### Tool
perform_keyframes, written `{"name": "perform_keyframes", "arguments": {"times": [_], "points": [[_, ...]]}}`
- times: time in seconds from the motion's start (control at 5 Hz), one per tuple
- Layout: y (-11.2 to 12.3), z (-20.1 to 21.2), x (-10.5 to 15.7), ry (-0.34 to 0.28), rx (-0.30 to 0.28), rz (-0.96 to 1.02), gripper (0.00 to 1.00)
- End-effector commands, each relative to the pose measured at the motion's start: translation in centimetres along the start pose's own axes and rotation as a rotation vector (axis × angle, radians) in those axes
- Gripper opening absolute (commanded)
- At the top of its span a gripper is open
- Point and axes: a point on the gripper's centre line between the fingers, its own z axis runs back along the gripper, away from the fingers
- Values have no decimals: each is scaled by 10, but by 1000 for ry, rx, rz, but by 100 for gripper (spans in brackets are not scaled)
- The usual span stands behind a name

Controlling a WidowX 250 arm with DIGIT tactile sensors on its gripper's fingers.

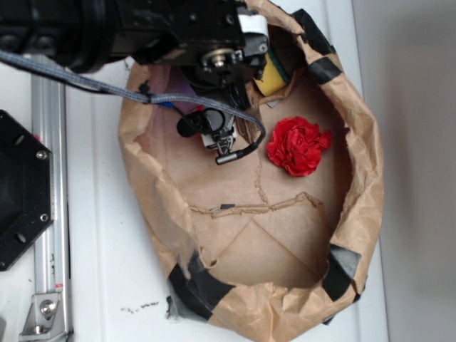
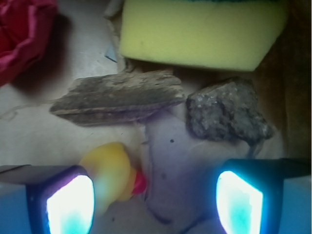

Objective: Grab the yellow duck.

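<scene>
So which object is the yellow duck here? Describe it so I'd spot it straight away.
In the wrist view, start at the big rectangular yellow sponge along the top, then drop past the flat grey-brown bark piece. The small rounded yellow rubber duck lies below it, against the left fingertip of the open gripper. Its orange-red beak is what marks it out.

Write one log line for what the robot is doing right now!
gripper: open, low in paper bag | yellow duck: by one finger, not gripped | sponge, red flower: untouched
</scene>
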Motion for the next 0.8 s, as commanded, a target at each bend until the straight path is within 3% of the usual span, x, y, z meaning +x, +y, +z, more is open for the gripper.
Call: {"name": "perform_keyframes", "arguments": {"times": [0.0, 0.2, 0.6], "points": [[-26, -32, -10, 25, -12, -97, 100], [-45, -19, -21, -10, -45, -163, 100], [-48, -12, -27, -31, -40, -181, 100]]}}
